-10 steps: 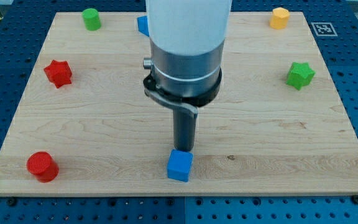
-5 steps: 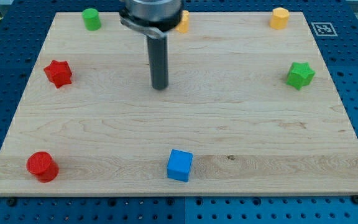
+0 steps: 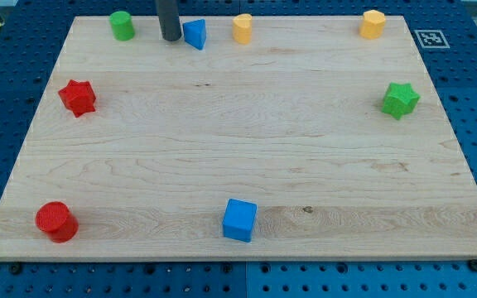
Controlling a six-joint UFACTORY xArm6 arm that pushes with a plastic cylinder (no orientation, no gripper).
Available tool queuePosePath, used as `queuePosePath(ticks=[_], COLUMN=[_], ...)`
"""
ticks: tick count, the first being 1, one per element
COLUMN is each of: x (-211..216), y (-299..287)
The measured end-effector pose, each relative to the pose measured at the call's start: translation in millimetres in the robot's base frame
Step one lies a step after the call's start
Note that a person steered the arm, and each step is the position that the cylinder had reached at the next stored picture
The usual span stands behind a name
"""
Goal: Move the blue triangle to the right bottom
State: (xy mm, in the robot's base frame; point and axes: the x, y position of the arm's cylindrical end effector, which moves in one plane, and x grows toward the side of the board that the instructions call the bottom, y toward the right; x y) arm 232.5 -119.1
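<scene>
The blue triangle (image 3: 195, 34) lies near the view's top edge of the wooden board (image 3: 238, 157), left of centre. My tip (image 3: 171, 38) stands just to the triangle's left, very close to it; contact cannot be told. A blue cube (image 3: 239, 220) sits near the view's bottom, at the middle. The arm above the rod is out of frame.
A green cylinder (image 3: 122, 25) is at the top left, a yellow block (image 3: 242, 28) right of the triangle, an orange block (image 3: 372, 24) at the top right. A green star (image 3: 400, 100) is at the right, a red star (image 3: 78, 97) at the left, a red cylinder (image 3: 55, 222) at the bottom left.
My tip has moved from just above the blue cube, across the board's middle, up to the view's top beside the blue triangle. No block has moved.
</scene>
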Motion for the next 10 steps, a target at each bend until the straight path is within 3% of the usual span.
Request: queuePosePath(ticks=[6, 10], x=[-9.5, 39.9], y=[36.0, 42.2])
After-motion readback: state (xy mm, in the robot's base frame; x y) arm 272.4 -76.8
